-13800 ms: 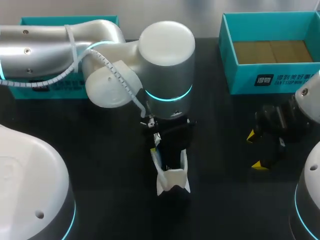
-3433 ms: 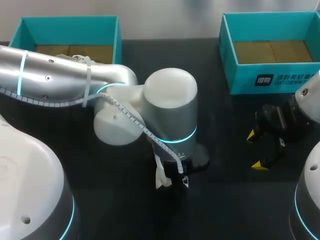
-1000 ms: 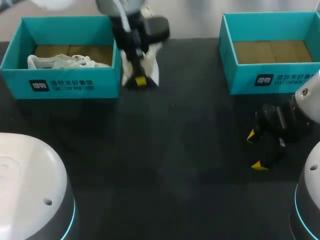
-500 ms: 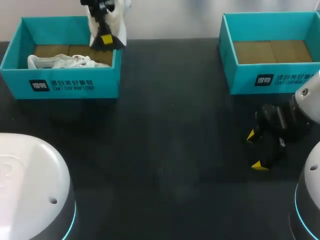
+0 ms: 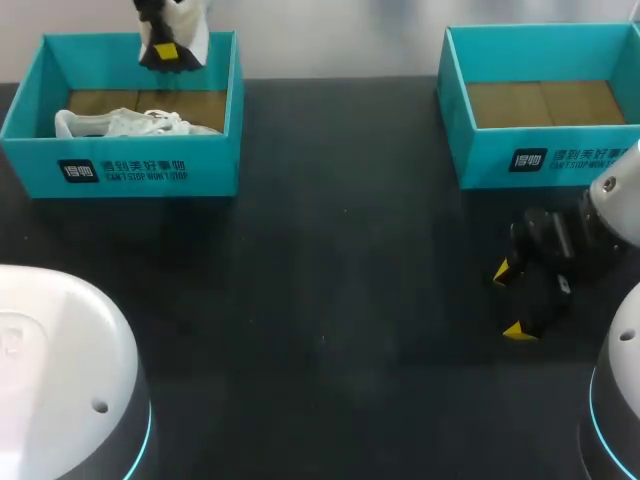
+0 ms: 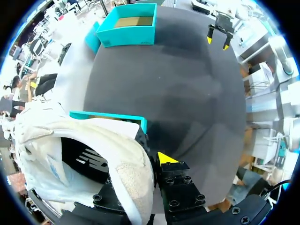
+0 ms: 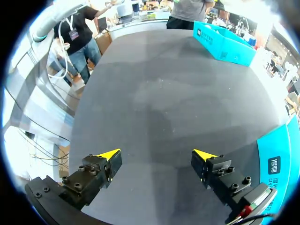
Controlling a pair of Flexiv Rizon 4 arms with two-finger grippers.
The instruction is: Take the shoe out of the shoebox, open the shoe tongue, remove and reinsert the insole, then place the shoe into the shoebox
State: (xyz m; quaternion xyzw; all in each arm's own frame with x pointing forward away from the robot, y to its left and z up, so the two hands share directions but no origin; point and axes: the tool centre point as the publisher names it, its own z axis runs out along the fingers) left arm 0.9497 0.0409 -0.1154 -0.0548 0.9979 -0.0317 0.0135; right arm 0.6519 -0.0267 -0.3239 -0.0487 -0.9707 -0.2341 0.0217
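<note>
Left gripper (image 5: 165,52), clamping the white shoe (image 5: 186,28), is swinging from table centre to over the left shoebox's (image 5: 120,178) far rim. Insole work looking finished; lowering in still pending. Right gripper (image 5: 508,300) is idling, fingers spread.

Matte black tabletop (image 5: 330,300), spread wide and flat. Toward the far right corner, an open teal cardboard box (image 5: 470,150), upright, black print on its front wall, brown cardboard floor showing inside, resting directly on the dark surface.
</note>
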